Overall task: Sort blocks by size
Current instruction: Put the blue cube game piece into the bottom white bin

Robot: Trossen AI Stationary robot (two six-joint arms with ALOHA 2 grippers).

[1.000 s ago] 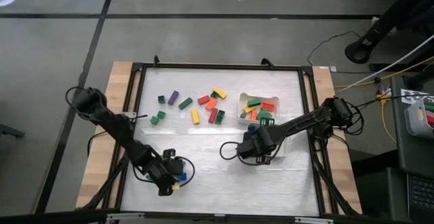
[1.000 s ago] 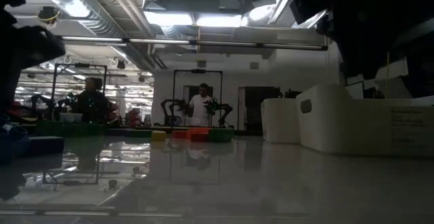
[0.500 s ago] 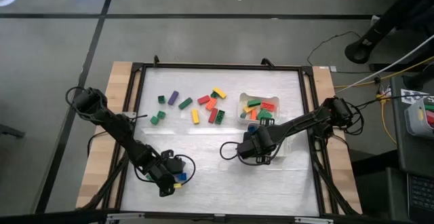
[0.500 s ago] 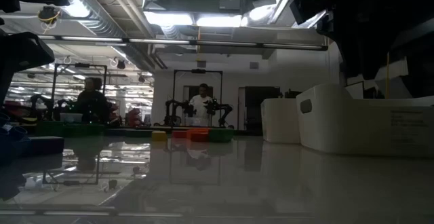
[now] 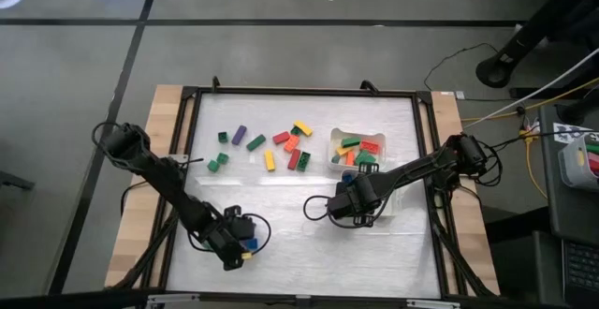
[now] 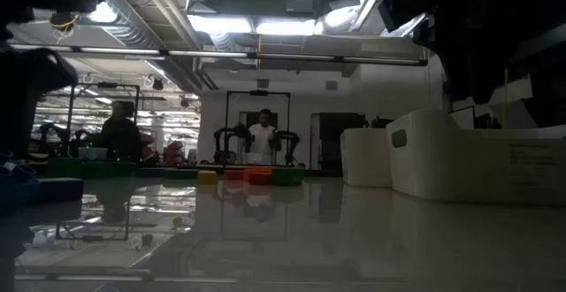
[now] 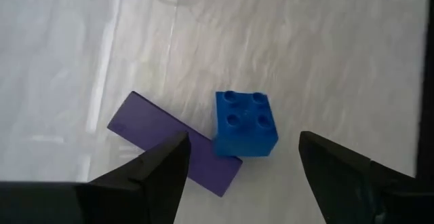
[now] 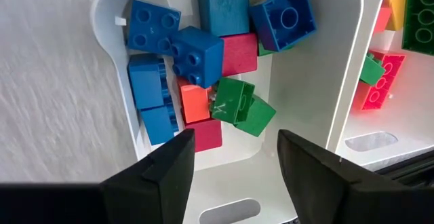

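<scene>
Left gripper (image 7: 241,163) has spread wide since the earlier frame, above a blue cube (image 7: 245,123) touching a purple bar (image 7: 175,142). Right gripper (image 8: 236,159) open over the white tray (image 8: 108,7) of cubes.

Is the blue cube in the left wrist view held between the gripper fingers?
No, the blue cube lies free on the table beside a purple bar.

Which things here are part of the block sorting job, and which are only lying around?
Part of the job:
- loose blocks
- blue cube and purple bar under the open left end effector
- small cubes in a white tray

Only lying around:
- cables beside the table
- robot rigs in the room behind
</scene>
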